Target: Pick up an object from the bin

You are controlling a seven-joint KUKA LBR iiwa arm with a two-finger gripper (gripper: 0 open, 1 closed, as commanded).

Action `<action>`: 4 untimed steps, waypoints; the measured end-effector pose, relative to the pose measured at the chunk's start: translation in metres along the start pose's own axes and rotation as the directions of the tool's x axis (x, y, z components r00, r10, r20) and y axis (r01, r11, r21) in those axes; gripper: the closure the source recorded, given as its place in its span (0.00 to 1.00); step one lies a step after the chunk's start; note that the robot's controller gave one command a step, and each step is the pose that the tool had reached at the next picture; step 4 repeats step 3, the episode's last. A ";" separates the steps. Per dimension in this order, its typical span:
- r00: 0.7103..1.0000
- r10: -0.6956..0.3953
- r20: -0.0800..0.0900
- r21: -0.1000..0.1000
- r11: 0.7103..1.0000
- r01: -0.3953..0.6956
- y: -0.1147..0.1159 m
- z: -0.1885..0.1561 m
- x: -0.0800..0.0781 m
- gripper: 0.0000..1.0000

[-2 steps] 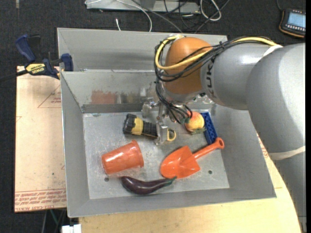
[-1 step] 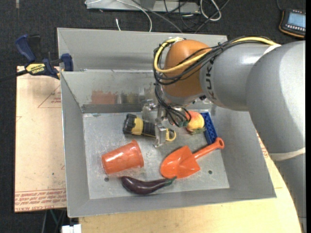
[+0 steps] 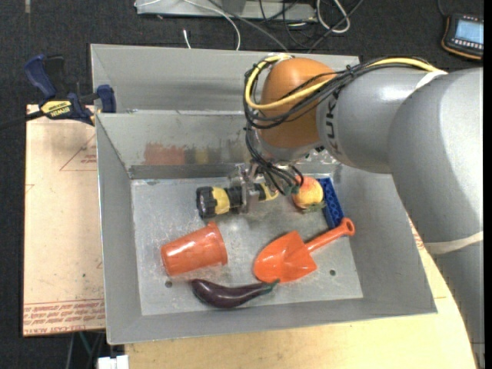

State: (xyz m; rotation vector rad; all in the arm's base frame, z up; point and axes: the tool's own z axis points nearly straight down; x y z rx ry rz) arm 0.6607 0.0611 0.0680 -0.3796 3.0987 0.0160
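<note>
Found arm uppermost, gripper low in bin. Could not tell gripper open or closed. Located black-yellow cylinder just beside gripper, opposite the arm side; fruit near, arm side. Judged step: positioning for grasp. Called next for firm closure on cylinder, then lift.
</note>
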 end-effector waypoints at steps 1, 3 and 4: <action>1.000 0.001 0.000 -0.001 1.000 -0.001 0.000 0.000 0.000 1.00; 1.000 0.004 0.000 -0.002 1.000 -0.004 0.000 -0.022 0.000 1.00; 1.000 0.004 0.000 -0.002 1.000 -0.004 0.000 -0.022 0.000 1.00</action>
